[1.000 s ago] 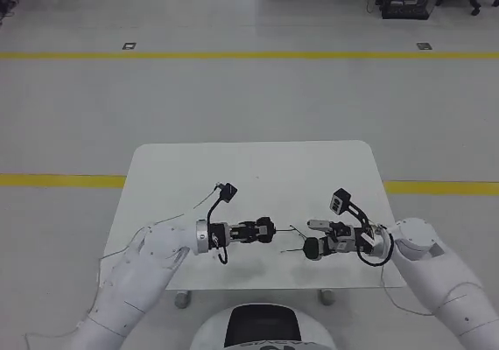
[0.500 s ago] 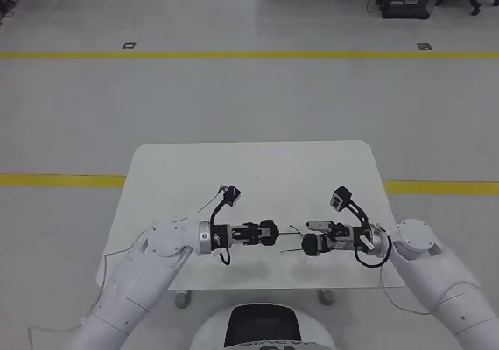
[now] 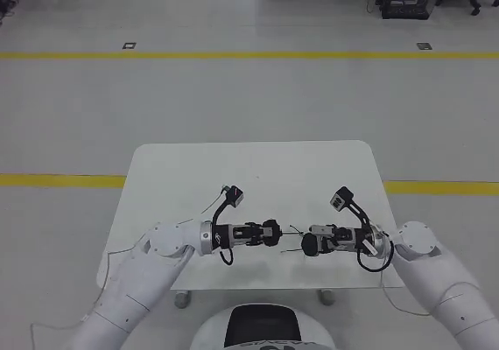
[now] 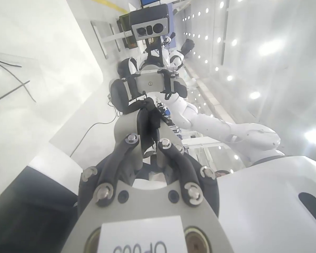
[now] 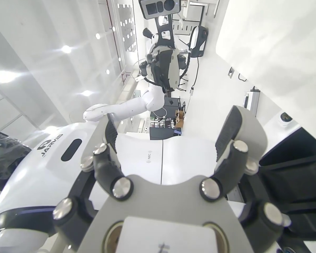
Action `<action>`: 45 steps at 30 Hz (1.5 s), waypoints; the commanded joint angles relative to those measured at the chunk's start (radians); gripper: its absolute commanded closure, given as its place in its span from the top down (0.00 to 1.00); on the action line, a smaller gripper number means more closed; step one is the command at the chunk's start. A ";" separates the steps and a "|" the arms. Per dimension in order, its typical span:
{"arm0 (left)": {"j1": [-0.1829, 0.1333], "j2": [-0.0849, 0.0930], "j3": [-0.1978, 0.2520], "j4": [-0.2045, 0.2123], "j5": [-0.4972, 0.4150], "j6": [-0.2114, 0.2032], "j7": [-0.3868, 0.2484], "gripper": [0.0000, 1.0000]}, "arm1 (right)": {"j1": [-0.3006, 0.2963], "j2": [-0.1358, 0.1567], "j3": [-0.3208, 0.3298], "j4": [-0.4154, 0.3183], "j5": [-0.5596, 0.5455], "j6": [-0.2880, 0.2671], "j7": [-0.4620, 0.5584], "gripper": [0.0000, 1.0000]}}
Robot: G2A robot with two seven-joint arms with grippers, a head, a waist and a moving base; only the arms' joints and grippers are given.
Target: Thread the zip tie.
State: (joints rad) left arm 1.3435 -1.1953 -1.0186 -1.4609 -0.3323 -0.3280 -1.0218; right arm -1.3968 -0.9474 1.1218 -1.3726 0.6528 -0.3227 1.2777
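Evidently, your left gripper (image 4: 147, 111) had its fingers pinched together on a black zip tie (image 4: 150, 125), bunched dark between the pads, while your right gripper (image 5: 171, 123) faced it with its fingers spread wide and nothing between them. Both hung over the table (image 3: 249, 166) close to its front edge, about midway along it, tip to tip and nearly touching. The step in hand looked to be the right side taking the tie's free end so it could be fed through the head. To do that well, you needed the right pads square to the strap, closing only once it lay between them. You also needed the left grip kept firm, since a thin strap could flick aside or twist.
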 commanded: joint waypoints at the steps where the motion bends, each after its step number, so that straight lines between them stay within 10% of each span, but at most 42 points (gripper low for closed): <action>1: -0.003 0.002 0.004 0.005 -0.031 -0.012 -0.034 0.00 | 0.005 -0.001 0.003 0.018 0.029 -0.010 0.039 1.00; 3: -0.004 0.003 0.007 0.010 -0.056 -0.012 -0.054 0.00 | 0.013 -0.002 0.006 0.038 0.048 -0.017 0.071 1.00; 6: -0.008 0.005 0.009 0.016 -0.080 -0.012 -0.076 0.00 | 0.022 -0.004 0.011 0.055 0.054 -0.017 0.088 0.49; 13: -0.017 0.007 0.020 0.027 -0.075 -0.012 -0.083 0.00 | 0.028 -0.010 0.013 0.055 0.042 -0.017 0.112 0.29; 45: -0.035 0.014 0.048 0.050 -0.089 -0.012 -0.057 0.00 | 0.014 -0.023 0.022 0.031 0.021 -0.017 0.112 0.10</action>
State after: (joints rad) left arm 1.3082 -1.1819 -0.9710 -1.4102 -0.4217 -0.3400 -1.0798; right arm -1.3833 -0.9699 1.1435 -1.3421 0.6751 -0.3400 1.3900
